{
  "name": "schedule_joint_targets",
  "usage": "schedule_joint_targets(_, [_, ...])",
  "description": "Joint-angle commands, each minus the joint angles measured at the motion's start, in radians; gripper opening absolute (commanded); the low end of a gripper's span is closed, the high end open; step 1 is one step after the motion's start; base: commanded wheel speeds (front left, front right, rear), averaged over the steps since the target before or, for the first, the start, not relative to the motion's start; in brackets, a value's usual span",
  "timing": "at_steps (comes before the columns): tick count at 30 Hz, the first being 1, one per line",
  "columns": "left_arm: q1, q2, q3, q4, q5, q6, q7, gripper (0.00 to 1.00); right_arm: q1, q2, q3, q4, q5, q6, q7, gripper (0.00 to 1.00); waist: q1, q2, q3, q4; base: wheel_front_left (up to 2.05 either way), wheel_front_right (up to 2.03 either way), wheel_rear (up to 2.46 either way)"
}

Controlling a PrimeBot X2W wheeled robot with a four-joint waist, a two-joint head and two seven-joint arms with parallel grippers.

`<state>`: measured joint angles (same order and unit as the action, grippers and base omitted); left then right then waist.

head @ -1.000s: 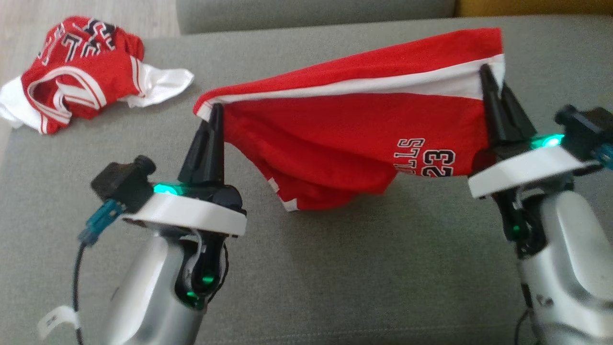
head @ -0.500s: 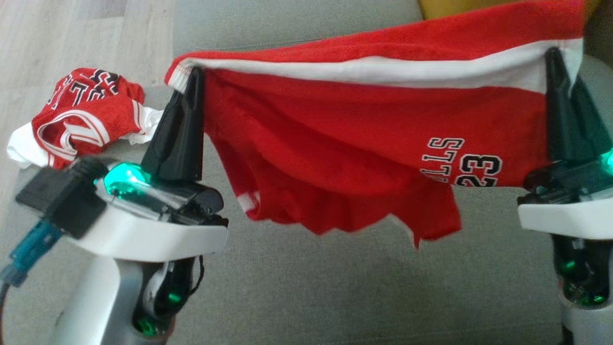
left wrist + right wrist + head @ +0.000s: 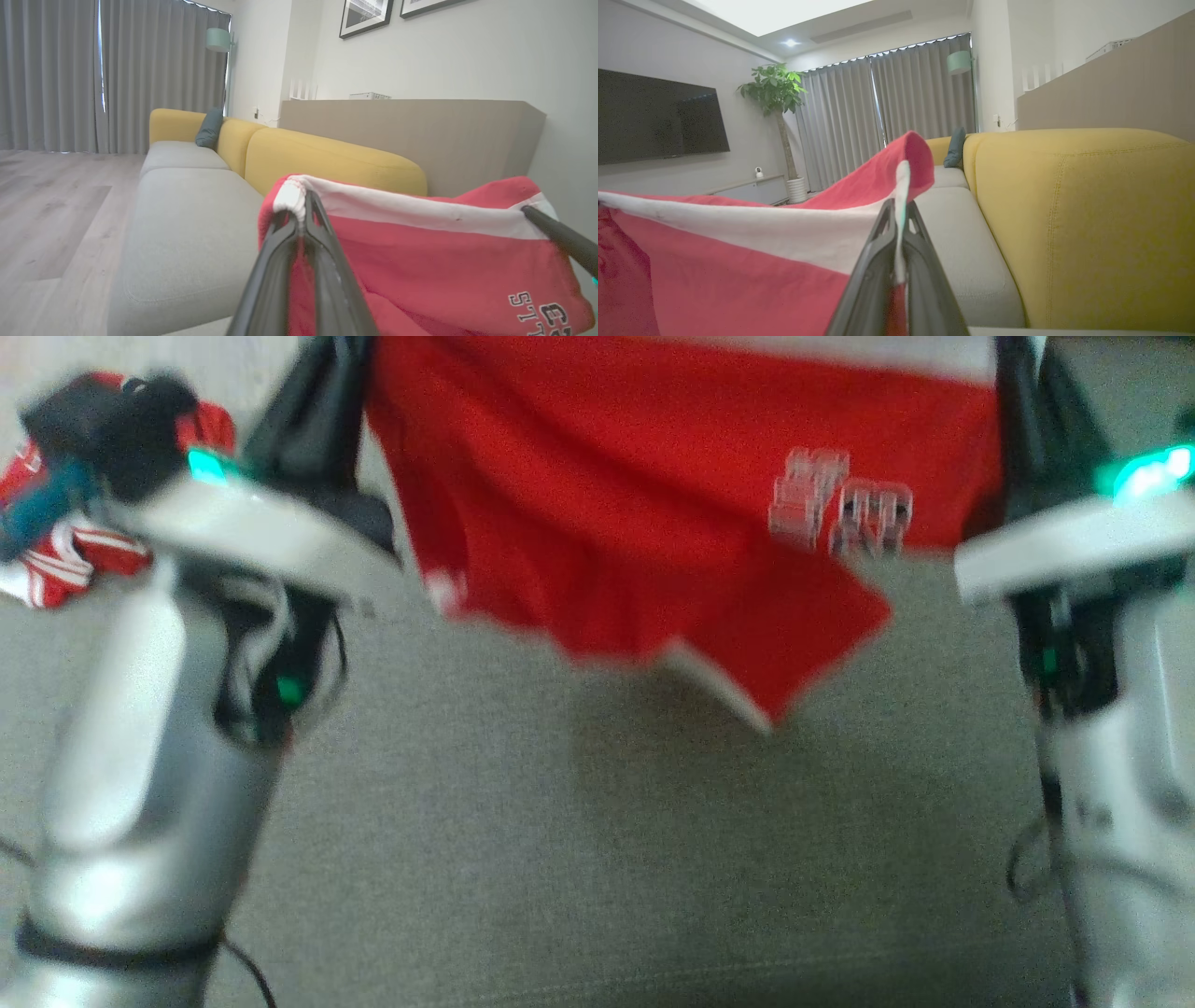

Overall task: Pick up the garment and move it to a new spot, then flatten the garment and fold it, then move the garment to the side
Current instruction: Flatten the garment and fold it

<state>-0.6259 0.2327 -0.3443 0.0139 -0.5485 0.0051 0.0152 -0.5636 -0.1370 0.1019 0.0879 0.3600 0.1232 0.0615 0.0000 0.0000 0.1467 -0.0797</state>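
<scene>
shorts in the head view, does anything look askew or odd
The shorts hang lopsided: the left gripper and right gripper pinch the ends of the white side stripe, and the hem sags to a point toward the right. A second garment, red and white, lies crumpled at far left. The head view is blurred.

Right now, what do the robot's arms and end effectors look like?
Both the left forearm and right forearm are shiny silver, each topped by a white plate with a glowing green light. The left end effector and right end effector each have two long, black, tapering fingers. A teal plug sits beside the left wrist.
</scene>
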Motion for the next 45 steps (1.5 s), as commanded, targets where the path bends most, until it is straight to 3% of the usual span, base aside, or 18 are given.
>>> schedule_joint_targets(1, [-0.128,0.032,0.043,0.021,0.016,-0.01,-0.009,0.0,-0.112,0.017,0.024,0.023,-0.009,0.008,-0.037,0.0,0.0,0.0,0.055,-0.011,0.0,0.0,0.0])
schedule_joint_targets(6, [-0.387,0.018,0.045,0.263,0.074,-0.035,-0.087,0.0,-0.394,0.058,0.027,0.3,-0.097,0.008,-0.203,0.0,0.0,0.0,0.132,-0.033,0.0,0.0,0.0])
schedule_joint_targets(10, [-0.53,-0.013,0.049,0.421,0.096,-0.04,-0.172,0.0,-0.534,0.079,0.015,0.493,-0.145,0.008,-0.288,0.0,0.0,0.0,0.199,-0.041,0.0,0.0,0.0])
schedule_joint_targets(14, [-0.545,-0.04,0.029,0.542,0.094,-0.066,-0.216,0.0,-0.564,0.086,0.039,0.631,-0.141,0.008,-0.317,0.0,0.0,0.0,0.254,-0.04,0.0,0.0,0.0])
schedule_joint_targets(18, [-0.509,-0.049,0.02,0.605,0.082,-0.085,-0.239,0.0,-0.533,0.086,0.092,0.673,-0.092,0.008,-0.322,0.0,0.0,0.0,0.283,-0.034,0.0,0.0,0.0])
schedule_joint_targets(23, [-0.426,-0.055,0.026,0.637,0.054,-0.108,-0.266,0.0,-0.443,0.087,0.119,0.618,-0.045,0.008,-0.323,0.0,0.0,0.0,0.294,-0.03,0.0,0.0,0.0])
schedule_joint_targets(28, [-0.332,-0.067,0.045,0.582,0.027,-0.122,-0.276,0.0,-0.351,0.087,0.088,0.524,-0.039,0.008,-0.323,0.0,0.0,0.0,0.262,-0.022,0.0,0.0,0.0])
schedule_joint_targets(35, [-0.085,-0.099,0.072,0.343,0.042,-0.13,-0.277,0.0,-0.15,0.087,0.05,0.363,-0.04,0.008,-0.323,0.0,0.0,0.0,0.173,-0.01,0.0,0.0,0.0])
schedule_joint_targets(45, [0.34,-0.138,0.029,0.009,0.074,-0.122,-0.277,0.0,0.303,0.087,-0.002,0.019,-0.068,0.008,-0.323,0.0,0.0,0.0,0.021,-0.007,0.0,0.0,0.0])
